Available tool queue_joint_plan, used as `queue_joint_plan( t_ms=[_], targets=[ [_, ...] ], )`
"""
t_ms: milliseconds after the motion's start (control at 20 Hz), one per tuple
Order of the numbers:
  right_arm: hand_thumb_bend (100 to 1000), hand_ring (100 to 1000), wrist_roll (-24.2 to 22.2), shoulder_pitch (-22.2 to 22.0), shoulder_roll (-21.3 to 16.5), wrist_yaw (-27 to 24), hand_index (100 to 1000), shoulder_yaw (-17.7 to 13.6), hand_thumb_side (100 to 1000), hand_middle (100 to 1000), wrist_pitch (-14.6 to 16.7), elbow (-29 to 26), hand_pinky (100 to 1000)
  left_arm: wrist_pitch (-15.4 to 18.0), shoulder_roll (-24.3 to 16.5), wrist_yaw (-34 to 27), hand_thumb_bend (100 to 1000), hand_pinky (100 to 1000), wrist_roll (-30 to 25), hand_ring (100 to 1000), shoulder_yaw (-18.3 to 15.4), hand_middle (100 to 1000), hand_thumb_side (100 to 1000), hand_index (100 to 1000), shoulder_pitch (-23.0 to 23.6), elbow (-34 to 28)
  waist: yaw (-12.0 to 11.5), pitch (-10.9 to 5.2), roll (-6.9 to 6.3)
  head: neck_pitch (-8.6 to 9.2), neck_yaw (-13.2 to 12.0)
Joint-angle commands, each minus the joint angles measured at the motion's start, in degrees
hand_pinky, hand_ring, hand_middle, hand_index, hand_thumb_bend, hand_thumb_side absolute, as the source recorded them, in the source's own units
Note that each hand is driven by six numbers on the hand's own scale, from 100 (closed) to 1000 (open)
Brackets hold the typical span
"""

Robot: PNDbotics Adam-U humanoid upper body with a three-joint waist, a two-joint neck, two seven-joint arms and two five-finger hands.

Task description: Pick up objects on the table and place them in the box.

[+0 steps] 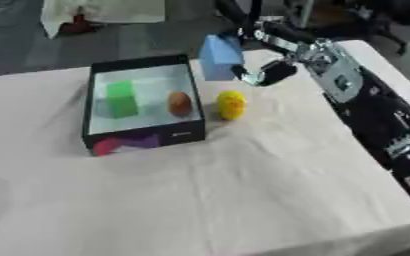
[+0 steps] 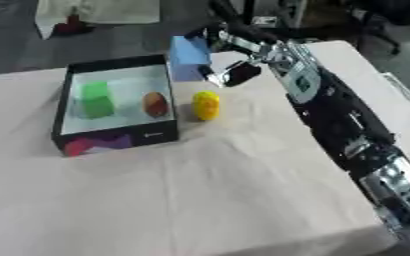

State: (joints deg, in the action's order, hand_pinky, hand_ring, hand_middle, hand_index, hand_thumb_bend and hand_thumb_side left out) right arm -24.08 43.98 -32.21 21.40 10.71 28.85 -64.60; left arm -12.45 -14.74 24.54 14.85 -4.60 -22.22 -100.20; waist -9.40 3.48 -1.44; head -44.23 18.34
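A: Any writing you can read from here?

B: Only a small pale mark on the near wall of the box [image 1: 184, 134], too blurred for you to read. Beside it on that wall sits a pink and purple patch.

A: Start near. What lies in front of you?

B: The table [image 1: 243, 200] under a pale cloth, bare at your end. Then the black box with its light floor. Inside it you have 2 things: a green block [image 1: 121, 98] on the left and a brown egg-shaped object [image 1: 180, 103] on the right.

A: And outside the box?

B: A yellow rounded object [image 1: 231, 104] stands on the cloth just beside the box's right wall.

A: Where is your right hand?

B: Your right hand [image 1: 263, 72] reaches in from the right, past the yellow object, at the box's far right corner. Its fingers curl round a blue block [image 1: 220, 57], light blue with flat faces, held up off the cloth above that corner. The block sits at the hand's left, toward the box.
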Motion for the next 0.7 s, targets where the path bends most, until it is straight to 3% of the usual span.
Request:
queue_joint_plan(
  t_ms=[50, 350, 650, 700],
  targets=[
    [100, 707, -2.3, 2.33, -0.76, 0.61, 855, -0.4, 198, 499, -1.17, 3.63, 804, 1.19, 1.63, 0.85, 119, 716, -1.7, 553, 0.88, 602, 899, 808, -2.24, -2.04, -1.08, 0.69, -1.13, 0.11, 2.61],
    [100, 747, -2.75, 4.28, 3.16, 4.76, 885, -0.57, 198, 605, -0.85, 8.74, 811, 2.46, 4.41, 1.55, 109, 716, -4.74, 552, 2.39, 601, 902, 808, -3.9, -3.69, -3.87, 1.83, -1.83, 0.11, 6.14],
    [100, 770, -1.31, 5.07, 5.08, 5.39, 905, 0.91, 198, 660, 1.56, 4.91, 821, 2.84, 5.19, 1.67, 104, 715, -5.26, 551, 2.87, 599, 903, 808, -3.98, -4.23, -4.65, 1.79, -1.41, 0.11, 7.42],
    [100, 798, -1.62, 5.08, 5.25, 5.64, 928, 1.37, 379, 725, 1.96, 3.97, 836, 2.91, 5.28, 1.69, 102, 715, -5.28, 551, 2.94, 599, 903, 808, -3.99, -4.29, -4.8, 1.75, -1.3, 0.11, 7.6]
  ],
)
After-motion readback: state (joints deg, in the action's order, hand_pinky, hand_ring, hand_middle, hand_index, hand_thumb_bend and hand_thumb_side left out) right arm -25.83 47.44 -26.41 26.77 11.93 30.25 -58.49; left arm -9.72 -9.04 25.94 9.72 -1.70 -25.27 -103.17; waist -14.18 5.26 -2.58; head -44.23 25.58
